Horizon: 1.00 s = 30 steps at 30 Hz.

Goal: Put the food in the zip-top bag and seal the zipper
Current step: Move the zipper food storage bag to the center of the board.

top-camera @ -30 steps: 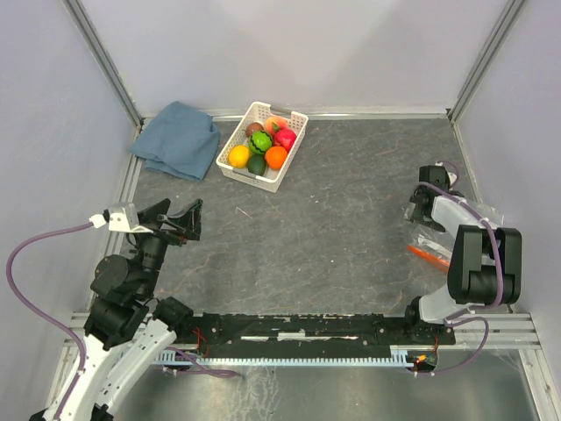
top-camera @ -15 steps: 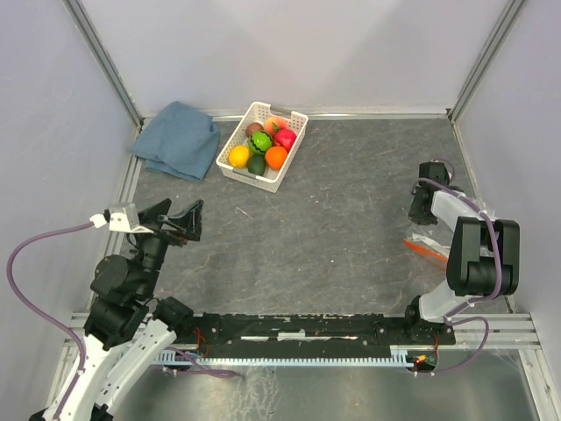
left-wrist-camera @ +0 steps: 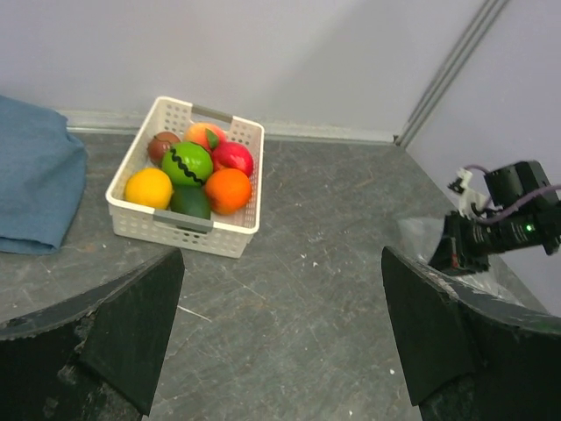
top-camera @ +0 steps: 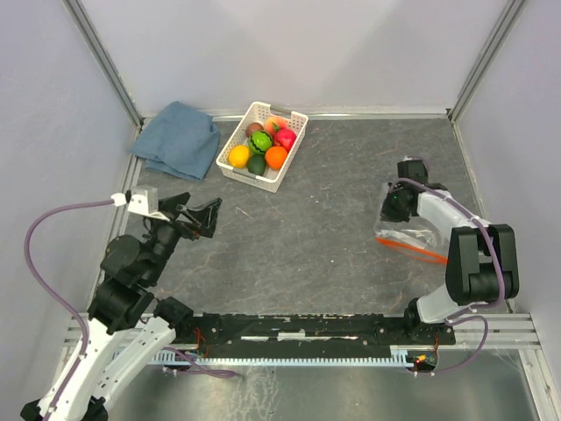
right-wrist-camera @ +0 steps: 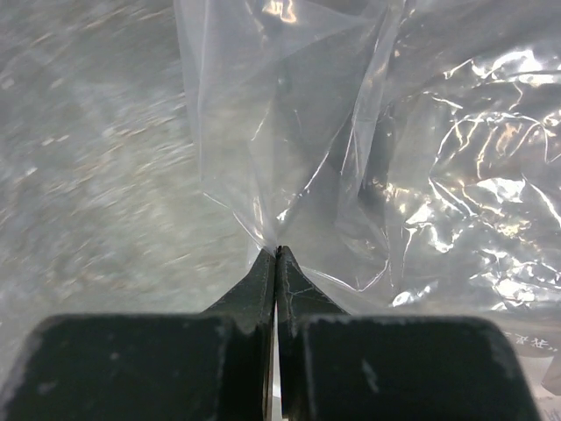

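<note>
The food [top-camera: 260, 145] is several small toy fruits and vegetables lying in a white slotted basket [top-camera: 287, 174] at the back; the left wrist view shows the food [left-wrist-camera: 193, 167] too. The zip-top bag [top-camera: 410, 240] is crinkly clear plastic lying at the right, with its orange-red zipper [top-camera: 426, 255] along the near edge. My right gripper [top-camera: 391, 214] is shut on a fold of the bag's film [right-wrist-camera: 289, 167]; in the right wrist view its fingertips [right-wrist-camera: 277, 256] pinch the plastic. My left gripper [top-camera: 195, 212] hovers open at the left, nothing between its fingers [left-wrist-camera: 131, 324].
A folded blue cloth [top-camera: 178, 139] lies at the back left beside the basket [left-wrist-camera: 184, 226]. Metal frame posts and pale walls enclose the dark grey table. The right arm [left-wrist-camera: 504, 226] shows at the right of the left wrist view.
My right gripper has shut on the bag and pulled it leftward, away from the right wall. The left arm has shifted slightly right and forward, still open.
</note>
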Tool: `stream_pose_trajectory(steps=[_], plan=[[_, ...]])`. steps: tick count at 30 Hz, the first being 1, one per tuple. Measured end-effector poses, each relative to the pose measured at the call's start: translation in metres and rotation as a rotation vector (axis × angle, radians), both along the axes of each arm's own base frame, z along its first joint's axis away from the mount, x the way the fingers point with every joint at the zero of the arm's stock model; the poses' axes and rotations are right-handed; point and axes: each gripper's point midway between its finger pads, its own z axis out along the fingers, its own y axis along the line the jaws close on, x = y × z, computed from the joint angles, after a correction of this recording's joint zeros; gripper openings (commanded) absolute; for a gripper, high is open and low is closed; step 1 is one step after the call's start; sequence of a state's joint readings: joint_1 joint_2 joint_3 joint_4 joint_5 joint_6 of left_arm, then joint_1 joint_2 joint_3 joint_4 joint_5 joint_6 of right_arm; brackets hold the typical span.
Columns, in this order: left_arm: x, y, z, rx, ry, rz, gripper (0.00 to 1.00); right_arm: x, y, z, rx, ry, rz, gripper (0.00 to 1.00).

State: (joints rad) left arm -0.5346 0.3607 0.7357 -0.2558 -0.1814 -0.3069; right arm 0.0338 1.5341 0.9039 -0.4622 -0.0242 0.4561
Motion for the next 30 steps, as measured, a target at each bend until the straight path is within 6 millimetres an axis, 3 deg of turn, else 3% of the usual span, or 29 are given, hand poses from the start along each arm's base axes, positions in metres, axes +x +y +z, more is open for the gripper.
stream_pose_trajectory(steps=[8,16,21,30], plan=[[0.007,-0.018,-0.024,0.020,0.098,-0.060,0.99,0.008,0.087,0.014,0.113,-0.061,0.112,0.02],[0.008,-0.017,-0.038,0.037,0.135,-0.055,1.00,0.048,0.161,0.018,0.176,-0.121,0.164,0.11],[0.007,-0.017,-0.041,0.044,0.146,-0.055,1.00,0.065,0.184,0.009,0.186,-0.114,0.188,0.25],[0.006,-0.018,-0.045,0.053,0.161,-0.064,1.00,0.064,0.184,0.018,0.159,-0.111,0.276,0.59]])
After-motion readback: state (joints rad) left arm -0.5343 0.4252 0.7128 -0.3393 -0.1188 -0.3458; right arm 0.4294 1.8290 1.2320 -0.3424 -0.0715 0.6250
